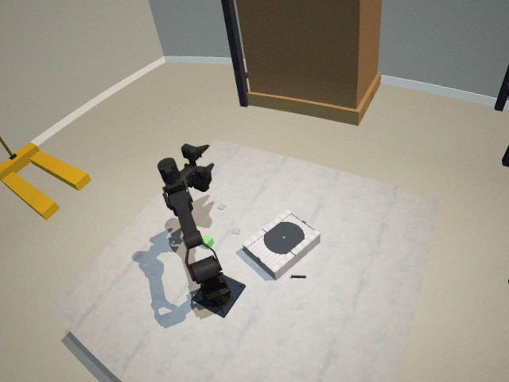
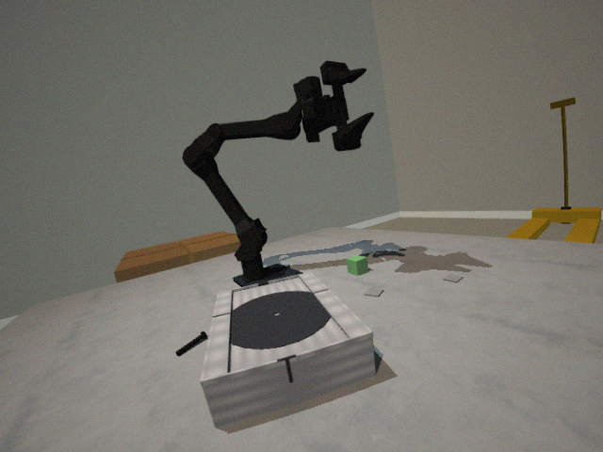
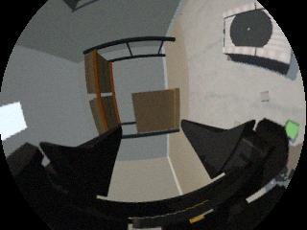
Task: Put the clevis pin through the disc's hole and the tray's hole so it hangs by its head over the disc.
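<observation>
Gripper (image 1: 210, 155) (image 2: 368, 92) (image 3: 152, 126) fills the near edge of the wrist view, jaws wide open, nothing between them, held up in the air off to one side of the work and not aimed at it. Below it on the table (image 1: 349, 247) (image 2: 463, 364) (image 3: 206, 62): green cube (image 1: 207, 241) (image 2: 356, 266) (image 3: 292, 129), bystander, looks harmless. Further out, tray (image 1: 297, 258) (image 2: 252, 396) (image 3: 278, 50) with the dark disc (image 1: 275, 242) (image 2: 272, 330) (image 3: 249, 38) lying flat inside its rim, small pale spot at the disc's hole; can't tell if it lines up with the tray's hole. Pin (image 1: 298, 276) (image 2: 191, 344) is on its side on the table just beside the tray, apart from it, head end toward the tray; out of the wrist view. So we're at the reach-and-pick step, insertion not begun. Next: swing over, point the fingers down, straddle the shank, close square. Watch for fingers clipping the tray wall. Pin then needs turning upright, head up, before lining up on the hole
</observation>
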Controlling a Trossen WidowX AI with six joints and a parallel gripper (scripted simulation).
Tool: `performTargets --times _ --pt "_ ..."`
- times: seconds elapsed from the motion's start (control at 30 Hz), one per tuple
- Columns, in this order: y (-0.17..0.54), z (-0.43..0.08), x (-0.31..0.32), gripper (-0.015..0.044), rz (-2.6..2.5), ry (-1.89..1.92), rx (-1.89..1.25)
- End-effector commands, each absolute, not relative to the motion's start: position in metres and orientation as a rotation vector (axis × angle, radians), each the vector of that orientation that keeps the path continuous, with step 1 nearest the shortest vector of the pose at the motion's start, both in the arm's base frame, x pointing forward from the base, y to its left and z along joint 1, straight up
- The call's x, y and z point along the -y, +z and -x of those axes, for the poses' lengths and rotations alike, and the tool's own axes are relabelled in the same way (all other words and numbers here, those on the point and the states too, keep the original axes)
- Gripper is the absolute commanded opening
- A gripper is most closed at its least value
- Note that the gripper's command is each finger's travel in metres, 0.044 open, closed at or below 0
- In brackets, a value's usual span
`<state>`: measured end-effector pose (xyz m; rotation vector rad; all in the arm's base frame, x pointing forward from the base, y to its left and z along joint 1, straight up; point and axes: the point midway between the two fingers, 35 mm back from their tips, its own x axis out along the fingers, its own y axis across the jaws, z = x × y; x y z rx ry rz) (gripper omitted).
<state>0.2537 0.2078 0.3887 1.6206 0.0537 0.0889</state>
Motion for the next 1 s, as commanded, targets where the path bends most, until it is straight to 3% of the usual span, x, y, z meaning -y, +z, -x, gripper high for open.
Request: performTargets --times 0.0,0.33,0.63,0.97 --pt "0.388 -0.255 -0.207 0.0374 -1.6 0.085 -0.053" --pt "0.319 -0.34 -0.139 0.012 -0.524 -0.141 -0.172" --pt "0.257 -0.374 -0.066 0.012 0.214 -0.188 -0.463" --pt "0.195 -0.376 0.011 0.012 0.841 -0.022 -0.823"
